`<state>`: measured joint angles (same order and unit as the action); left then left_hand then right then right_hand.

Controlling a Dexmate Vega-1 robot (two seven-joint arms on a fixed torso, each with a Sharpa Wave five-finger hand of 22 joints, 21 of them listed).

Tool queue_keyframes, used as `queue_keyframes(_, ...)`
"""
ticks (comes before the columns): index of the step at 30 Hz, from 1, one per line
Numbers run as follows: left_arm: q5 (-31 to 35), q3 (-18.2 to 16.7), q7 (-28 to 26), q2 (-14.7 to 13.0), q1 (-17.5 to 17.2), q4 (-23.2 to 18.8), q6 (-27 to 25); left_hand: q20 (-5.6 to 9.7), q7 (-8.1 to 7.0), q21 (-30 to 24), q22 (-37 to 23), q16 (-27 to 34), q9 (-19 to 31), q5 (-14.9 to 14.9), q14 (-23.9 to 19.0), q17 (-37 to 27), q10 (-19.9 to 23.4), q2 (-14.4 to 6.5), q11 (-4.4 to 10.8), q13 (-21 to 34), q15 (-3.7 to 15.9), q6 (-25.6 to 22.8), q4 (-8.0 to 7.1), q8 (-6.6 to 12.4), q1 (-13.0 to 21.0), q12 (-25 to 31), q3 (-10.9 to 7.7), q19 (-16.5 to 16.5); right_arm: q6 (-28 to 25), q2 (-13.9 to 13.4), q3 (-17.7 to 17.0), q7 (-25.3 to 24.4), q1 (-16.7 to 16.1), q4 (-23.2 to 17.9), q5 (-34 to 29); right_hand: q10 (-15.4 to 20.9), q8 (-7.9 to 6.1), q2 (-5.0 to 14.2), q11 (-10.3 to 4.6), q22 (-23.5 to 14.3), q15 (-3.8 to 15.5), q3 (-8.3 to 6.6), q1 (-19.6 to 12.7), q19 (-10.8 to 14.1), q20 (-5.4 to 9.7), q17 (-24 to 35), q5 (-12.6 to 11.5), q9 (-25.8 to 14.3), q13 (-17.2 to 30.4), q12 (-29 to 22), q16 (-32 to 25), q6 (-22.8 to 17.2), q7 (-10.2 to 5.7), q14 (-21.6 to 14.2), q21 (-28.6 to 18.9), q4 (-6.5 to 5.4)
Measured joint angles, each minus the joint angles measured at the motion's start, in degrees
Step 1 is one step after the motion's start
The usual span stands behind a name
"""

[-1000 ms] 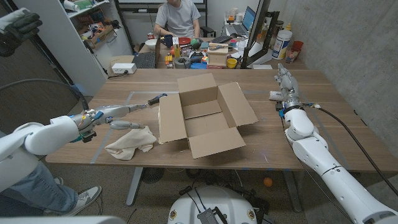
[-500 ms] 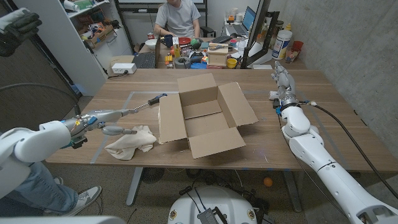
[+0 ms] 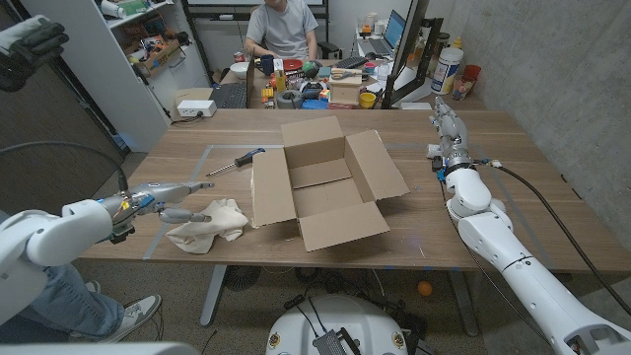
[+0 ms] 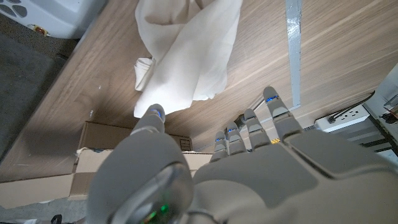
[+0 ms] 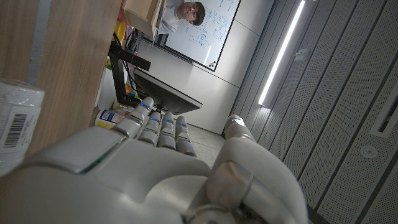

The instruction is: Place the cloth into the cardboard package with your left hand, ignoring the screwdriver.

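Head view: left hand point(image 3: 166, 201) just beside cloth point(image 3: 207, 227), fingers spread, grasping nothing. Screwdriver point(image 3: 235, 161) near open box point(image 3: 320, 182). Right hand point(image 3: 448, 126) at table's far edge, fingers extended, nothing held.

A: Head view, fixed high, looks down over the counter point(image 3: 424, 212) toward the room behind; arms enter from the bottom corners.

B: Left wrist view sits close behind the left hand point(image 4: 205, 177), turned over, facing the cloth point(image 4: 186, 56); shares cloth and counter with head view. Right wrist view, behind the right hand point(image 5: 155, 174), faces the room.
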<state>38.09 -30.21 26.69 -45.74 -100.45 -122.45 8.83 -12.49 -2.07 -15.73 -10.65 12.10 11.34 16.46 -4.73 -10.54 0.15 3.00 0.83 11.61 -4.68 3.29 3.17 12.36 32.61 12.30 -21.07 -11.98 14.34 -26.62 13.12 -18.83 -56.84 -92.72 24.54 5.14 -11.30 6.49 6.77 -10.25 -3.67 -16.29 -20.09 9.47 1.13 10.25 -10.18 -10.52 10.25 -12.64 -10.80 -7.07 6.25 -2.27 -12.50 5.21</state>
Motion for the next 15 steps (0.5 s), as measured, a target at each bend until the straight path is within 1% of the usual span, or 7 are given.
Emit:
queue_keyframes(3,0.00,0.68,0.00,0.30,0.01,0.14,0.00,0.00,0.00,0.00,0.00,0.00,0.00,0.00,0.00,0.00,0.11,0.15,0.11,0.00,0.00,0.00,0.00,0.00,0.15,0.00,0.00,0.00,0.10,0.00,0.00,0.10,0.00,0.00,0.05,0.00,0.00,0.00,0.00,0.00,0.00,0.00,0.00,0.00,0.00,0.00,0.01,0.00,0.00,0.00,0.00,0.00,0.00,0.00,0.00,0.00)
queue_keyframes(4,1.86,1.09,-0.85,0.46,0.04,0.20,0.05,0.00,0.00,0.00,0.00,0.00,0.00,0.00,0.00,0.00,0.36,0.15,0.36,0.00,0.00,0.00,0.00,0.00,0.15,0.00,0.00,0.00,0.19,-0.01,0.00,0.15,0.00,0.30,0.09,0.00,0.00,0.00,0.00,0.00,0.00,0.00,0.00,0.00,0.00,0.00,0.01,0.00,0.00,0.00,0.00,0.00,0.00,0.00,0.00,0.00)
queue_keyframes(7,3.01,1.45,-1.59,0.61,0.07,0.23,0.06,0.09,-0.02,0.00,0.00,0.00,0.00,0.29,-0.36,0.00,0.64,0.15,0.64,0.00,-0.32,-0.02,0.00,0.00,0.15,0.00,0.00,-0.50,0.32,0.00,-0.01,0.21,0.00,0.56,0.15,0.00,0.00,0.00,0.00,0.00,0.00,0.00,0.00,0.00,0.00,0.00,0.01,0.00,0.00,0.00,0.00,0.00,0.00,0.00,0.00,0.00)
queue_keyframes(8,3.60,1.45,-2.01,0.61,0.07,0.23,0.07,-0.09,-0.22,0.00,0.00,0.00,0.00,0.29,-0.59,0.00,0.85,0.15,0.60,0.00,-0.09,-0.23,0.00,0.00,0.15,0.10,0.00,-0.68,0.32,0.03,-0.01,0.21,0.00,0.68,0.15,0.00,0.00,0.00,0.00,0.00,0.00,0.00,0.00,0.00,0.00,0.00,0.01,0.00,0.00,0.00,0.00,0.00,0.00,0.00,0.00,0.00)
queue_keyframes(11,5.11,2.94,-3.14,1.24,-0.04,0.21,0.08,0.12,-0.19,0.00,-0.01,0.00,0.00,0.29,-1.08,0.00,0.99,0.17,0.54,0.00,-0.04,-0.45,0.23,0.00,0.17,0.23,0.23,-0.91,0.68,0.14,-0.03,0.35,0.00,1.00,0.35,-0.01,0.00,0.00,0.00,0.00,0.00,0.00,0.00,0.00,0.00,0.00,0.01,0.00,0.00,0.00,0.00,0.00,0.00,0.00,-0.01,0.00)
queue_keyframes(12,5.41,3.02,-3.35,1.29,-0.06,0.20,0.08,0.21,-0.09,0.00,0.00,0.00,-0.01,0.29,-1.25,0.00,1.16,0.46,0.72,0.00,-0.02,-0.55,0.23,0.00,0.46,0.23,0.23,-1.01,0.71,0.17,-0.03,0.35,0.00,1.07,0.36,-0.01,0.00,0.00,-0.01,0.00,0.00,0.00,0.00,0.01,-0.02,0.00,0.01,0.00,0.00,0.00,0.00,0.00,0.00,0.00,0.00,0.00)
queue_keyframes(15,6.88,3.69,-4.40,1.77,-0.25,-0.02,-0.04,-0.02,-0.18,0.00,-0.01,0.00,-0.01,0.29,-1.26,0.00,1.25,0.22,0.81,-0.01,-0.02,-0.64,0.23,0.01,0.68,0.23,0.23,-1.23,0.88,0.30,-0.06,0.40,0.00,1.41,0.47,-0.01,0.00,0.00,-0.01,0.00,0.00,0.00,0.00,0.20,-0.21,0.00,0.01,0.00,0.00,0.00,0.00,0.00,0.00,0.00,-0.01,0.00)
